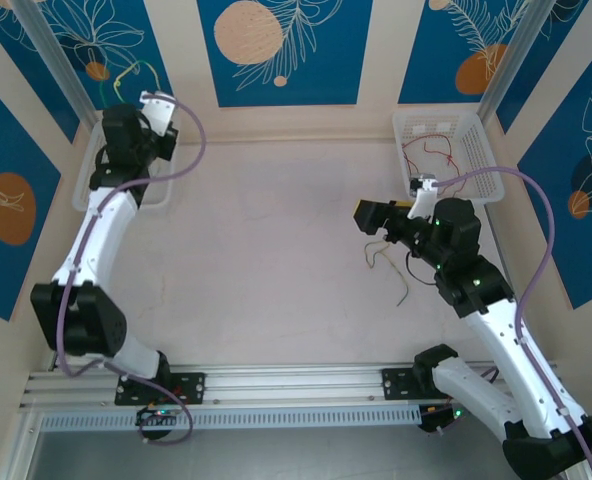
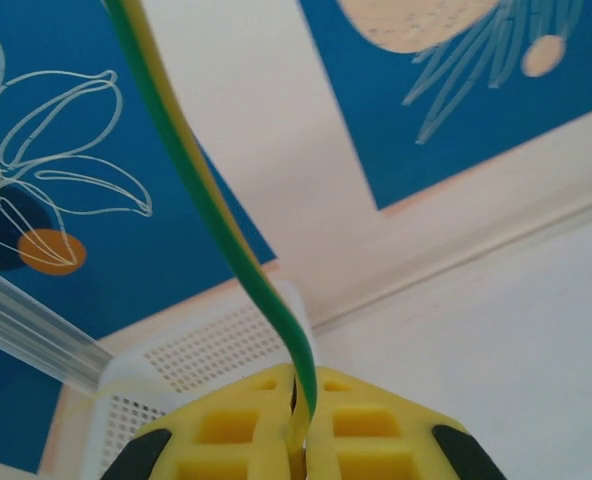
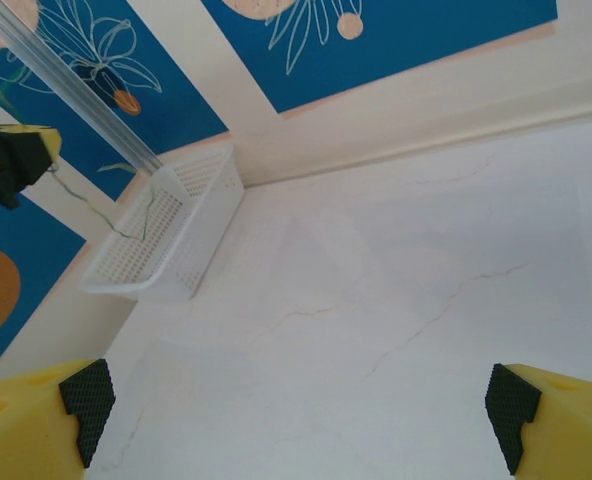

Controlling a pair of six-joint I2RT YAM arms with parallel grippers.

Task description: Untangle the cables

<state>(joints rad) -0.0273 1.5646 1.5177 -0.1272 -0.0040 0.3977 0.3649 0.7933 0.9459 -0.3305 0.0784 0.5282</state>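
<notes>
Left tool [image 2: 301, 432] clamps one green-yellow cable [image 2: 226, 220]; right tool [image 3: 296, 410] spread apart; one red cable [image 1: 436, 150] in basket [image 1: 486, 150]

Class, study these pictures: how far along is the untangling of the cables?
Looks done: a red cable lies in the right basket. In hand: the left gripper pinches a green-yellow cable by the left basket. Left: one loose cable on the table by the open right gripper.

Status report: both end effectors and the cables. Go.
Left end effector shut on green-yellow cable, by basket. Right end effector open, empty. One loose cable on table. Nothing blocking.
</notes>
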